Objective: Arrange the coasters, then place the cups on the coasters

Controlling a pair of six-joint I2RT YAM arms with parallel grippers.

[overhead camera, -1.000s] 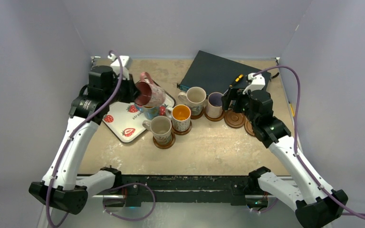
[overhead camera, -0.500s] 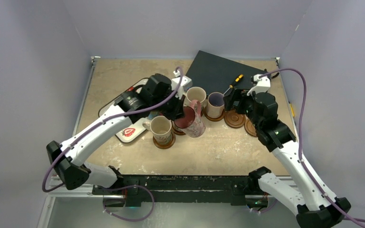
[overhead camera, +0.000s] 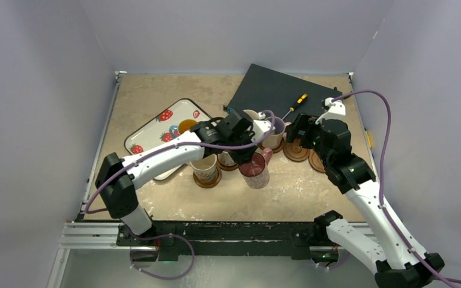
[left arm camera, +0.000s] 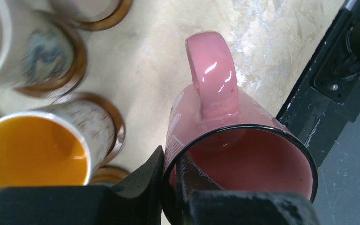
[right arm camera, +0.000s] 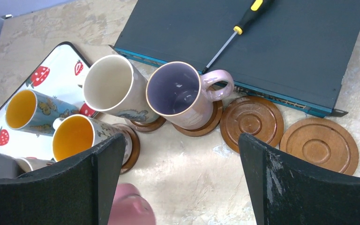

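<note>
Beige table [overhead camera: 156,96] lies below both arms. My left gripper [left arm camera: 171,173] is clamped on the rim of the pink mug [left arm camera: 243,159], mouth up, handle pointing away from the fingers. Two free coasters [right arm camera: 251,121] lie to the right of this hand, close in front of my right gripper [right arm camera: 178,164], which hangs wide open and empty. I judge the nearer free one to be the target.

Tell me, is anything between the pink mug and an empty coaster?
Only bare tabletop lies between the pink ceramic mug and the nearest empty round brown wooden coaster. The open right pincer hovers close by, though.
</note>
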